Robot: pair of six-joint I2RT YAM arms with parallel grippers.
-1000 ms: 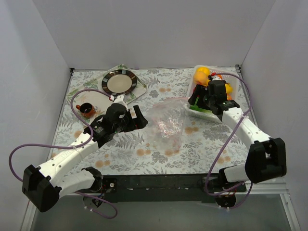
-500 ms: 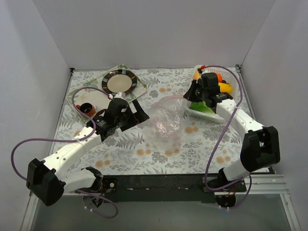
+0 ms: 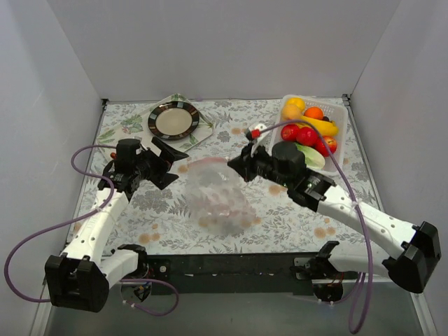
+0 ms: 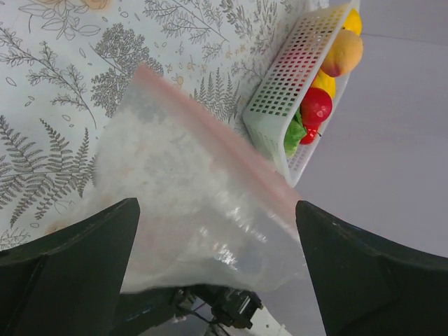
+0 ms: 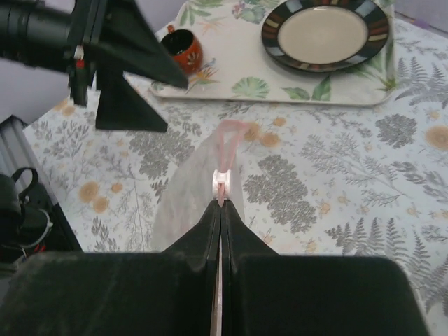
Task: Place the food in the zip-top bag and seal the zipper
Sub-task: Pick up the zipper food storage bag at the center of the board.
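Top view: table [image 3: 157,217], leaf-and-flower cloth. Zip-top bag [image 3: 218,199], clear and crinkled, at mid-table, a little toward the near edge; zipper [image 3: 208,160] along its far side. Left gripper [image 3: 175,166] just left of the bag, claw spread wide, holding nothing. Right gripper [image 3: 232,163] at the right end of the zipper, fingers drawn together there. Food [image 3: 308,134] (yellow, orange, red and green pieces) all in a white slotted basket [image 3: 341,112] at the far right corner. Striped-rim plate [image 3: 173,120] on a leafy tray [image 3: 205,131] near the far left corner. Left wrist view: left gripper [image 4: 215,210], two dark fingers [image 4: 70,245] set far apart at the bottom corners, the bag [image 4: 175,175] between and beyond them; whether they touch it cannot be told. The pink zipper [image 4: 210,126] runs slantwise across the bag toward the basket [image 4: 280,91], where a red fruit [image 4: 316,106] and yellow pieces show. Right wrist view: right gripper [image 5: 220,208], claw closed tight on the zipper [image 5: 227,140], a small white slider [image 5: 220,183] just past the fingertips. Beyond it, the plate [image 5: 325,31], the tray [image 5: 231,91] and a red cup [image 5: 183,49] on the tray.
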